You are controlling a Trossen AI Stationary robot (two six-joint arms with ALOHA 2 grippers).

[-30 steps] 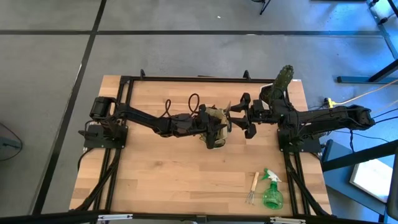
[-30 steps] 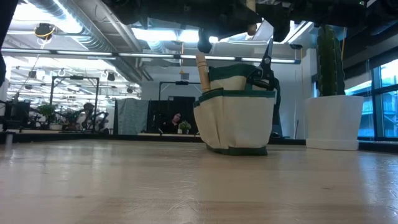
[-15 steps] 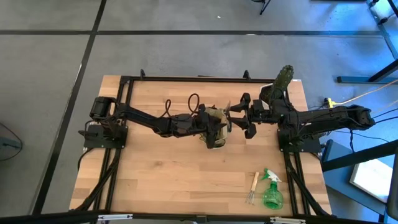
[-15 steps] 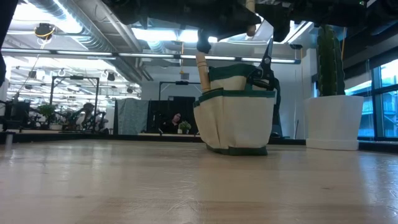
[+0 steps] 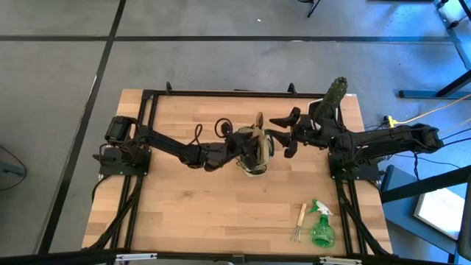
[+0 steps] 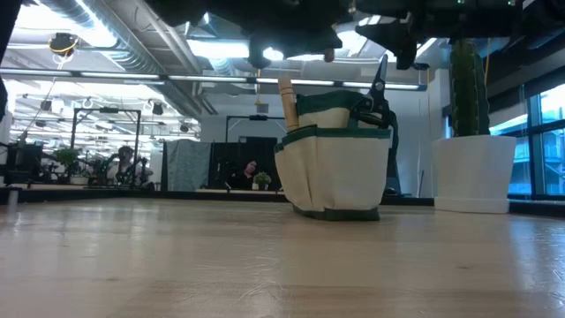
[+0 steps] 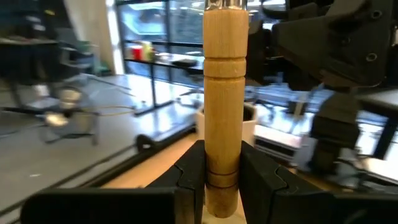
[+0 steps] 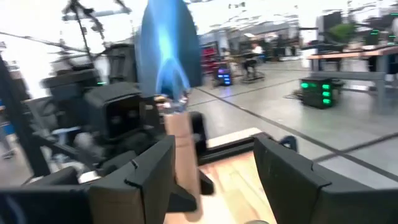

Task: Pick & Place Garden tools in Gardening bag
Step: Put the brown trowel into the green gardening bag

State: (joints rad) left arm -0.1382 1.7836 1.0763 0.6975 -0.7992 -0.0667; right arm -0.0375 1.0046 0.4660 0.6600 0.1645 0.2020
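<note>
- Your pale wooden table carries the work, the small olive-green and beige fabric gardening bag standing near its middle with both dark arms meeting over it; a green cactus in a white pot stands near the table's far right corner, no part of the job
- The bag already holds a wooden-handled tool and the black-handled pruners, both poking above its rim; that much appears done
- Still out, near the front right edge: the green plastic spray bottle and, just beside it, the wooden-handled metal hand fork; by my judgement you are roughly halfway
- Your left gripper is clamped on the round wooden handle of the trowel, holding it above the bag; its blue metal blade shows in the right wrist view; the trowel is not yet inside
- Your right gripper hovers just beside the bag with fingers spread wide; it holds nothing
</note>
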